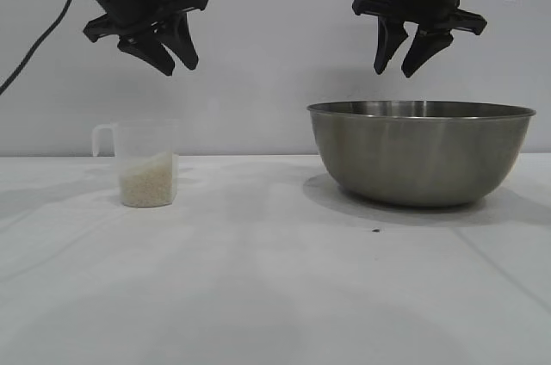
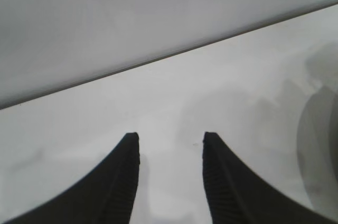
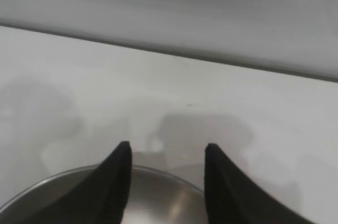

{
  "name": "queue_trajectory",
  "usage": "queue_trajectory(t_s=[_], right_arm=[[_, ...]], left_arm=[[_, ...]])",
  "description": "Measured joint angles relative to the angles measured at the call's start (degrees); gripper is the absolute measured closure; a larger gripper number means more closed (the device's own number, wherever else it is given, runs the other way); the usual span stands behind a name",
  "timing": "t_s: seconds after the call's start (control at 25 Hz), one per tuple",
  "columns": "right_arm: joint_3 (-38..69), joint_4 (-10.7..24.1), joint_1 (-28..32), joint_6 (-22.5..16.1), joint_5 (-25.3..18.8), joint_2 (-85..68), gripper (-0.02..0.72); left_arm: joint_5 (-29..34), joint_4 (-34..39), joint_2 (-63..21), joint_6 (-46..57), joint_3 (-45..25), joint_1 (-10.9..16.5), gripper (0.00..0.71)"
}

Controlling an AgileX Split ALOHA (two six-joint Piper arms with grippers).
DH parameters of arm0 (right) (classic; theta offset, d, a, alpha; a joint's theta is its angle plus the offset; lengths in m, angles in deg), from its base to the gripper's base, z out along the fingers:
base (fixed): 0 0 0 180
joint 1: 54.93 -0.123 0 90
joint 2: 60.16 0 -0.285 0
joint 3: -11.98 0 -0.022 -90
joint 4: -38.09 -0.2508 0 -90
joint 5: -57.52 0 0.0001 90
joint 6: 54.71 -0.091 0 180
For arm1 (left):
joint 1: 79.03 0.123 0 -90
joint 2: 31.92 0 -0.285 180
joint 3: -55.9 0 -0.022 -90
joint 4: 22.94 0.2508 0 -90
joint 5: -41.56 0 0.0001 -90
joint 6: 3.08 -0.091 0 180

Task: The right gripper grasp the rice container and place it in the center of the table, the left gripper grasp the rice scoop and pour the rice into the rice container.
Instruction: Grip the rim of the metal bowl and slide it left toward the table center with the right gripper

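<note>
— Where do we see the rice container (image 1: pixel 421 154)?
— On the white desk (image 1: pixel 275 287), toward the right, directly under our right end effector (image 1: pixel 403 71), whose fingers hang apart above it.
— And the rice scoop (image 1: pixel 146 163)?
— Upright at left, rice (image 1: pixel 148 182) inside. Our left end effector (image 1: pixel 176 67) hovers above it, also apart, holding nothing.

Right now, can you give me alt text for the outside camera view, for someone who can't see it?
Two black robot grippers hang open above a white table: the left gripper over a clear plastic cup partly filled with rice, the right gripper over a large steel bowl. Neither touches anything.
</note>
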Motion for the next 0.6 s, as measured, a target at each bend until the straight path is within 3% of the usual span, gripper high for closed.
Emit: queue_trajectory(t_s=[0.28, 0.48, 0.6], right_arm=[[0.0, 0.0, 0.0, 0.0, -1.4, 0.0, 0.381], [0.0, 0.7, 0.9, -0.1, -6.2, -0.9, 0.381], [0.0, 3.5, 2.2, -0.5, -10.2, -3.7, 0.381]], left_arm=[[0.0, 0.1, 0.0, 0.0, 0.0, 0.0, 0.481], [0.0, 1.1, 0.0, 0.2, 0.0, 0.0, 0.481], [0.0, 1.3, 0.0, 0.5, 0.0, 0.0, 0.481]])
